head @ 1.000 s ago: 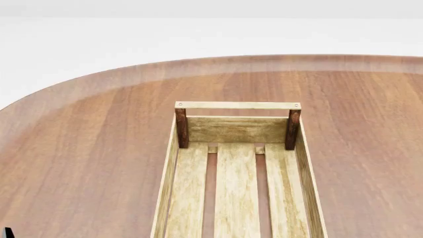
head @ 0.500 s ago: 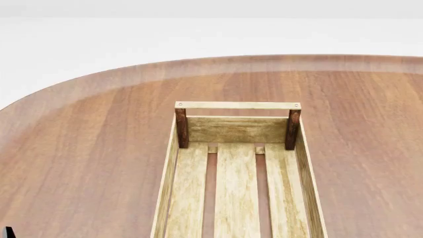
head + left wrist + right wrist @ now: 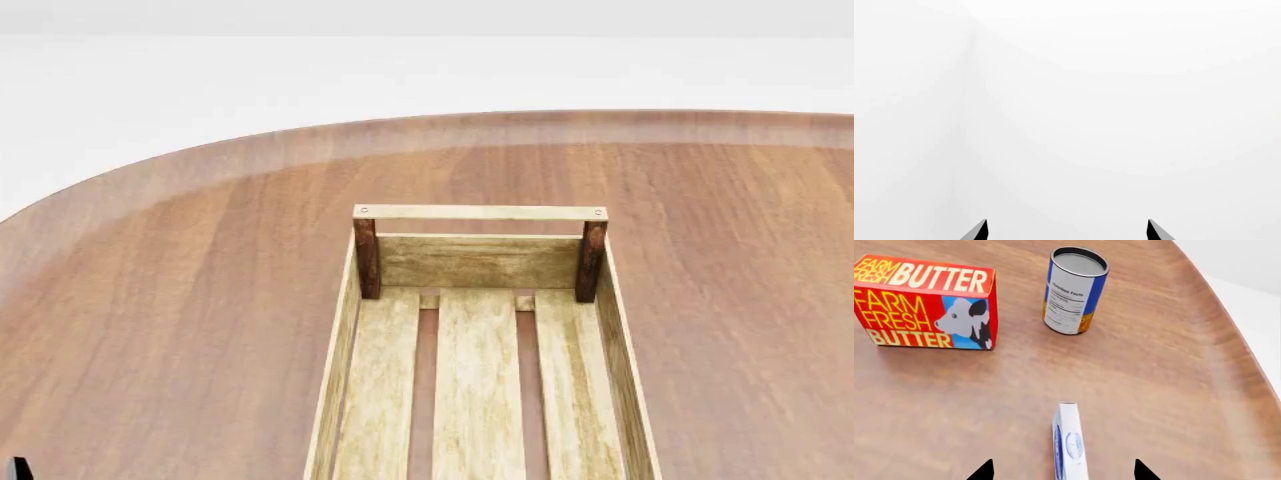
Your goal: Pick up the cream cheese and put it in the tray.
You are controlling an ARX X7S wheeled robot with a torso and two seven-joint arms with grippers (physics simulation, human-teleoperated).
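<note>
With the right tool (image 3: 1062, 471) spread wide, the cream cheese (image 3: 1069, 442), low in frame, is best straddled squarely before closing.

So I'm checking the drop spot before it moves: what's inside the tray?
Nothing shows inside the tray: only its bare floor slats, with the table visible through the gaps. Its near end runs out of the head view, so that part is unseen.

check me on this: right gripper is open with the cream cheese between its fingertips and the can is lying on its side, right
Not quite: the can stands upright on the table, as the right wrist view shows. The rest holds: the right gripper is open with the cream cheese between its fingertips.
</note>
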